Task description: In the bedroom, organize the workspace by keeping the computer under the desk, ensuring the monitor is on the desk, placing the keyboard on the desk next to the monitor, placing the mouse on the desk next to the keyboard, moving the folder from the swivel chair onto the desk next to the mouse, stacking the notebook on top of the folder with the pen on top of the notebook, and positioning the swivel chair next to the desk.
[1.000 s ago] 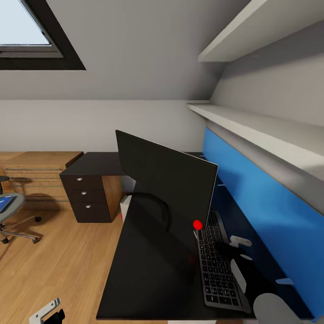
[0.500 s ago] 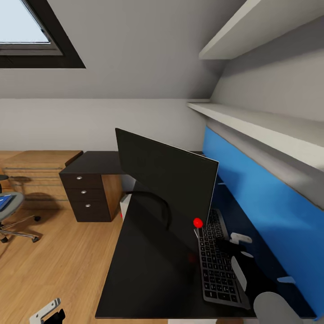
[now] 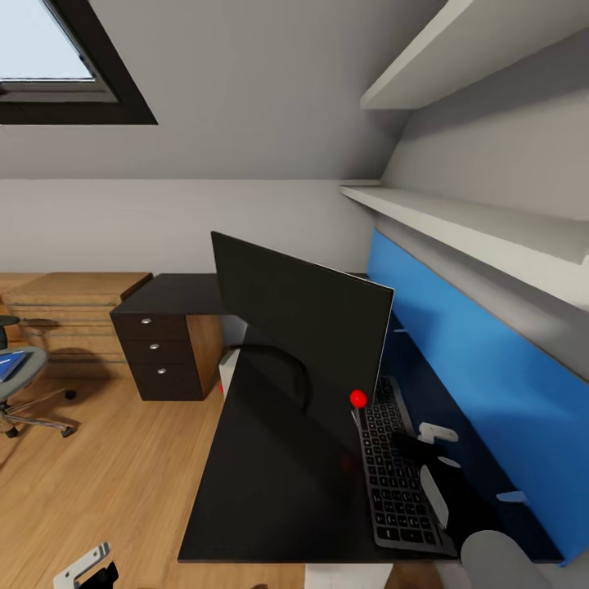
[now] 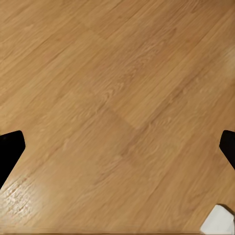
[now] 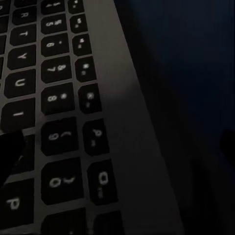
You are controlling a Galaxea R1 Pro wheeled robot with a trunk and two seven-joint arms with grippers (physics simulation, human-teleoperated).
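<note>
Sloped attic walls and a blue back panel frame the black-topped desk [image 3: 270, 483], where the monitor [image 3: 303, 323] stands upright and the keyboard [image 3: 397, 478] lies just beside its near edge, between monitor and panel. The right gripper [image 3: 425, 448] hovers low over the keyboard's outer rim; the right wrist view looks close onto the keys [image 5: 54, 122] and silvery rim, jaws apart, with nothing between them. The left gripper [image 3: 86, 568] hangs over the wooden floor [image 4: 117, 98] beside the desk, its fingertips spread wide and empty. The swivel chair [image 3: 20, 376] stands well apart from the desk, something blue on its seat. With the keyboard seemingly placed, the arm should lift straight clear without nudging it, then the base should turn toward the chair for the folder.
</note>
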